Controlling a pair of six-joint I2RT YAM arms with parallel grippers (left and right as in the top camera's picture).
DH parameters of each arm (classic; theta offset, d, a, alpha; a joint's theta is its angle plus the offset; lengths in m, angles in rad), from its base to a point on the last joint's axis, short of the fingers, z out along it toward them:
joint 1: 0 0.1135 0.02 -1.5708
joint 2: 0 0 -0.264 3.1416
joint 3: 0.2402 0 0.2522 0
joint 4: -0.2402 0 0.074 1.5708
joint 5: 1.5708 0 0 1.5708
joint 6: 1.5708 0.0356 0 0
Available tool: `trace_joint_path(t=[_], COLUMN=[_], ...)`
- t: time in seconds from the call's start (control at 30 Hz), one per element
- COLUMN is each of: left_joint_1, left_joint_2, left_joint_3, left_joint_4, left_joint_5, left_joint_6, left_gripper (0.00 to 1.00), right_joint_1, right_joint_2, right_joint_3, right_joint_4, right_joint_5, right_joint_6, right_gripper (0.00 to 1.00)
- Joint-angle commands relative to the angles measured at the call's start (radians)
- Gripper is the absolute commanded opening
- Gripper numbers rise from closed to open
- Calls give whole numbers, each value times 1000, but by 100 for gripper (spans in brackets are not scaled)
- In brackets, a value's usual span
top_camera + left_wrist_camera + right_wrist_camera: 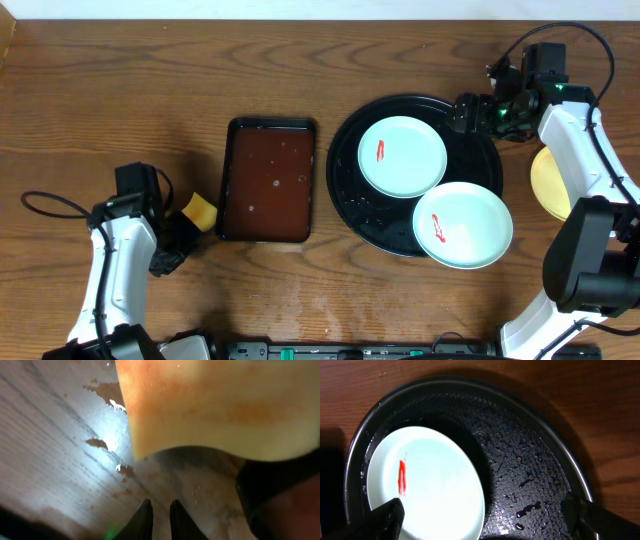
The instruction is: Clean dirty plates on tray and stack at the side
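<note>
Left gripper [180,238]: lower left of the overhead view, low over the brown wooden table [100,100]. In the left wrist view its two dark fingertips [145,520] stand almost together, with only a narrow slit between them and nothing visible in it. A yellow-orange rectangular sponge [200,212] lies just past the tips and fills the upper part of the wrist view [215,405]. Contact with the sponge: cannot tell. Wet patches show on the wood under it.

Right gripper [470,112]: upper right of the overhead view, over the upper right rim of the large round glossy black tray [345,190]. Jaws are spread wide. In the right wrist view one finger [385,520] sits in the lower left corner and the other in the lower right, holding nothing. Water droplets lie on the tray floor [530,475].

Plates:
- Pale mint-white round plate with red smear [402,155]: lies inside the tray, upper middle. In the right wrist view [435,485] it sits at lower left.
- Second pale mint-white round plate with red smear [462,225]: lower right, overlapping the tray's rim and partly off it. It is just beside the first plate.
- Pale yellow round plate [545,185]: on the table right of the tray, partly hidden by the right arm.

Rectangular dark-brown tray [268,180]: centre left, between the sponge and the black tray.
</note>
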Motion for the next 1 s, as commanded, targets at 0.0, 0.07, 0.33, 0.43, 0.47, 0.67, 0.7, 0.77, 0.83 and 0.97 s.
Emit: trace_joint_path(t=[0.0, 0.07, 0.33, 0.43, 0.47, 0.67, 0.7, 0.77, 0.83, 0.97], left_joint_1=[0, 0, 0, 9, 14, 21, 21, 21, 21, 21], left_joint_2=[10, 16, 72, 86, 86, 87, 87, 94, 111, 142], left_joint_3=[-22, -38, -101, -100, -100, -100, -100, -100, -100, -79], left_joint_4=[36, 67, 243, 330, 357, 492, 520, 584, 624, 644], left_joint_5=[-57, -78, -116, -175, -185, -317, -330, -329, -329, -329], left_joint_6=[-42, -46, -67, -66, -66, -62, -58, -47, -42, 26], left_gripper=[16, 17, 24, 24, 24, 28, 29, 33, 34, 52], right_joint_1=[2, 2, 2, 2, 2, 2, 2, 2, 3, 3], right_joint_2=[-21, -21, -21, -21, -21, -21, -21, -21, -21, -21], right_joint_3=[18, 18, 18, 18, 18, 18, 18, 18, 18, 18], right_joint_4=[0, 0, 0, 0, 0, 0, 0, 0, 0, 0], right_joint_5=[-4, -4, -4, -4, -4, -4, -4, -4, -4, -4], right_joint_6=[-2, -2, -2, -2, -2, -2, -2, -2, -2, -2], right_gripper=[99, 99, 99, 99, 99, 99, 99, 99, 99, 99])
